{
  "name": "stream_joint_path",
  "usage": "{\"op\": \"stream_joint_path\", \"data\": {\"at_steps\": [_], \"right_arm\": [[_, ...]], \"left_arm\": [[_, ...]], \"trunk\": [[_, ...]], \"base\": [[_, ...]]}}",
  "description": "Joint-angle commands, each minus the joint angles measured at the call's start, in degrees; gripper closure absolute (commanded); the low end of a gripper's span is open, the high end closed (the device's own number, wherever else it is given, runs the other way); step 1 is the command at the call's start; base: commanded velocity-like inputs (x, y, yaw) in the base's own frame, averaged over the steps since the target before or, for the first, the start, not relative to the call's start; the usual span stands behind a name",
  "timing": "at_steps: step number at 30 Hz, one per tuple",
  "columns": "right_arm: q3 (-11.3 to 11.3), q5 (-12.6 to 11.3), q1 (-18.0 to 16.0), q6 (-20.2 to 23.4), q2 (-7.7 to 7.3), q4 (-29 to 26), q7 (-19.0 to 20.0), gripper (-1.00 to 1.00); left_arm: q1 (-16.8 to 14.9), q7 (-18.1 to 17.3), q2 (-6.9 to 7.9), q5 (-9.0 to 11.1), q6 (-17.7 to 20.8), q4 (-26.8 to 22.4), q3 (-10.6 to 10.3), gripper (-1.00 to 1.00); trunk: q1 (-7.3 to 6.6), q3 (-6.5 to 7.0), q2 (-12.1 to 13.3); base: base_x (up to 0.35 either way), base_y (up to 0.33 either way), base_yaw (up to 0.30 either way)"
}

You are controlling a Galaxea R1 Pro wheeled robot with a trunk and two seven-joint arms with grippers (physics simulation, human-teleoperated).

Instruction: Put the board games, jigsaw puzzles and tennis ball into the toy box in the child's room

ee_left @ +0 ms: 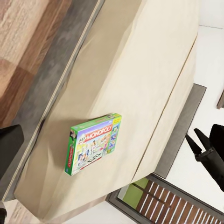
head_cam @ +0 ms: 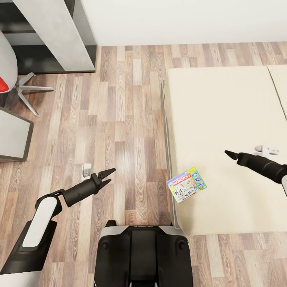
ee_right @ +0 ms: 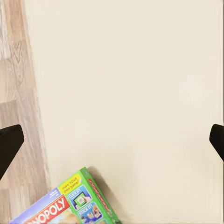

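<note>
Eyeing the Monopoly box (head_cam: 186, 185), flat near the bed's (head_cam: 223, 103) edge; looks light, stiff cardboard, so I'd pinch its long sides. My right gripper (head_cam: 231, 154) and left gripper (head_cam: 104, 177) both hang open, empty.

The mattress (head_cam: 227, 115) lies bare all around the Monopoly box (head_cam: 186, 185), open from above and every side.

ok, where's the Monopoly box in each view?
Head view: Monopoly box lies flat on the bed near its floor-side edge, right of centre.
Left wrist view: box at lower centre-left, on the mattress.
Right wrist view: box cut off at the bottom edge.
Shared landmark: the bed's floor-side edge.
</note>
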Motion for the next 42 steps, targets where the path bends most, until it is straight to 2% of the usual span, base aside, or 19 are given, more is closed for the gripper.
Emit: {"op": "stream_joint_path", "data": {"at_steps": [1, 4, 10, 12, 15, 17, 25, 34, 42], "right_arm": [[-0.1, 0.3, 0.0, 0.3, 0.0, 0.0, 0.5, -1.0], [-3.3, 0.3, 1.4, 4.1, -0.05, -1.2, 1.9, -1.0], [-5.8, 0.3, 2.3, 8.0, -0.02, -1.8, 4.5, -1.0], [-7.1, 0.3, 3.4, 9.6, 0.01, -2.0, 6.2, -1.0], [-7.7, 0.3, 4.3, 10.1, 0.04, -2.1, 7.0, -1.0], [-8.5, 0.3, 6.1, 10.8, 0.15, -2.2, 8.2, -1.0], [-9.6, 0.4, 8.9, 10.6, -0.01, -2.3, 9.6, -1.0], [-10.0, 0.4, 9.9, 10.4, -0.09, -2.4, 10.0, -1.0], [-10.0, 0.4, 10.4, 10.3, 0.24, -2.4, 10.2, -1.0]], "left_arm": [[0.0, -0.5, -0.01, -0.4, 0.3, 0.0, 0.1, -1.0], [0.0, -0.5, 0.09, -0.4, 0.3, 0.0, 0.1, -1.0], [0.0, -0.5, 0.13, -0.4, 0.3, 0.0, 0.1, -1.0], [0.0, -0.5, 0.12, -0.4, 0.3, 0.0, 0.1, -1.0], [0.0, -0.5, 0.12, -0.3, 0.3, 0.0, 0.0, -1.0], [-0.1, -0.6, 0.15, -0.3, 0.4, -0.1, 0.0, -1.0], [0.0, -0.6, 0.27, -0.2, 0.9, -0.6, 0.2, -1.0], [0.0, -0.3, 0.57, -0.5, 1.2, -0.8, -0.1, -1.0], [-0.1, -0.4, 1.54, -1.6, 1.2, -1.1, -0.3, -1.0]], "trunk": [[0.04, -0.05, -0.1], [0.04, 0.01, -0.1], [0.04, 0.32, -0.1], [0.04, 0.46, -0.1], [0.04, 0.69, -0.1], [0.04, 0.85, -0.1], [0.04, 1.54, -0.1], [0.04, 2.36, -0.1], [0.04, 3.09, -0.1]], "base": [[0.0, 0.0, 0.0], [0.0, 0.0, 0.0], [0.0, 0.0, 0.0], [0.0, 0.0, 0.0], [0.0, 0.0, 0.0], [0.0, 0.0, 0.0], [0.0, 0.0, 0.0], [0.0, 0.0, 0.0], [0.0, 0.0, 0.0]]}}
